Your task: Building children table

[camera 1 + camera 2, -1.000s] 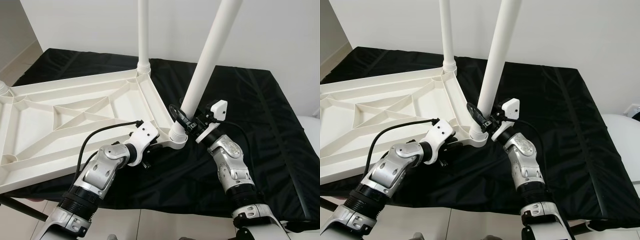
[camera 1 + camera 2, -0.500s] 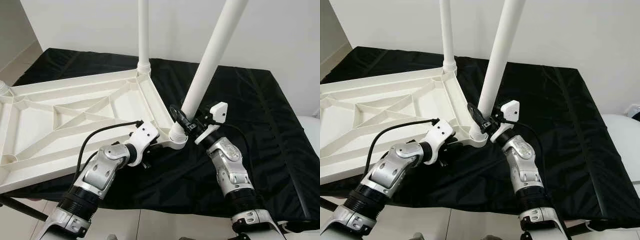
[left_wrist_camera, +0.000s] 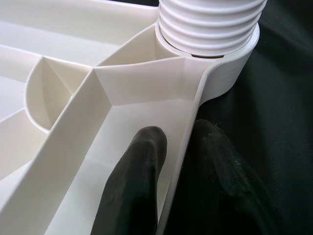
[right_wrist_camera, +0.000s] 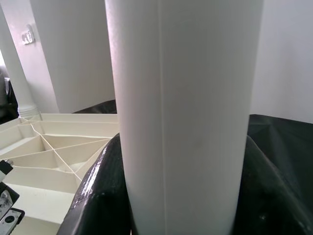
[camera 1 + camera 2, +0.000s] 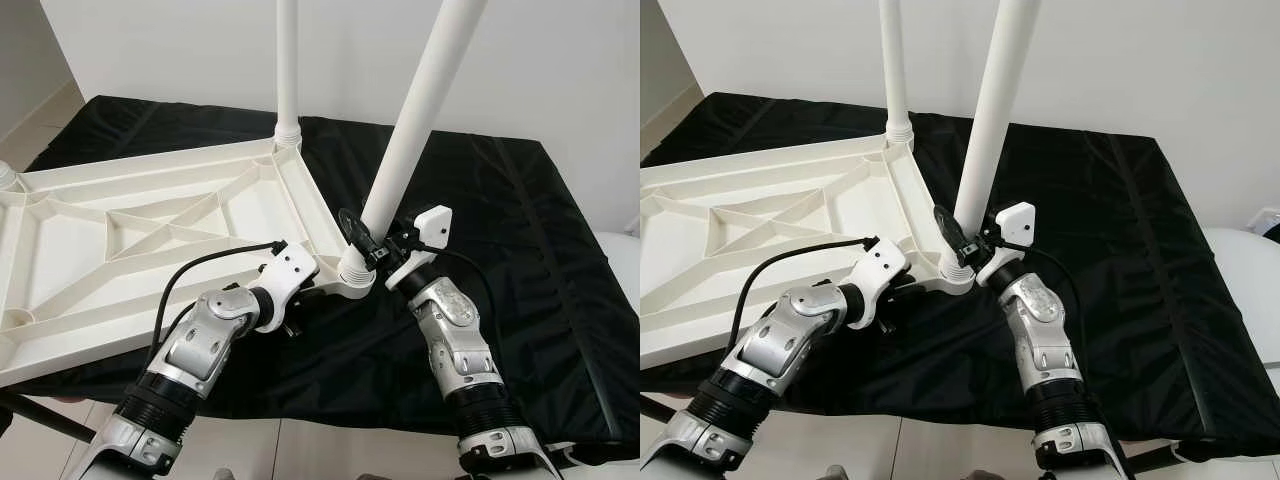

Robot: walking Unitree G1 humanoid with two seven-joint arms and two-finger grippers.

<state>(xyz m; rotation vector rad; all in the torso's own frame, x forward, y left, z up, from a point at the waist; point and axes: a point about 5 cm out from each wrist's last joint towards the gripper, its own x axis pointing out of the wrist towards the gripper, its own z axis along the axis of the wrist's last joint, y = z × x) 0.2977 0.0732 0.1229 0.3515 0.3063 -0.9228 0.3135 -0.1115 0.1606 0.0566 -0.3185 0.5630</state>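
A white plastic table top (image 5: 150,230) lies upside down on a black cloth, its ribbed underside up. One white leg (image 5: 287,60) stands upright in the far corner socket. A second white leg (image 5: 412,120) leans to the right from the near corner socket (image 5: 352,280). My right gripper (image 5: 368,243) is shut on this leaning leg just above the socket; the leg (image 4: 183,117) sits between its black fingers (image 4: 98,191). My left gripper (image 3: 178,156) is shut on the table top's rim wall (image 3: 188,127) beside that socket, one finger inside and one outside.
The black cloth (image 5: 520,230) covers a low surface that reaches to the white wall behind. Pale tiled floor (image 5: 300,445) shows at the near edge. A white rounded object (image 5: 625,260) sits at the far right.
The leaning leg has tilted slightly more upright, and my right forearm has shifted a little to the left. My left gripper has stayed put on the rim.
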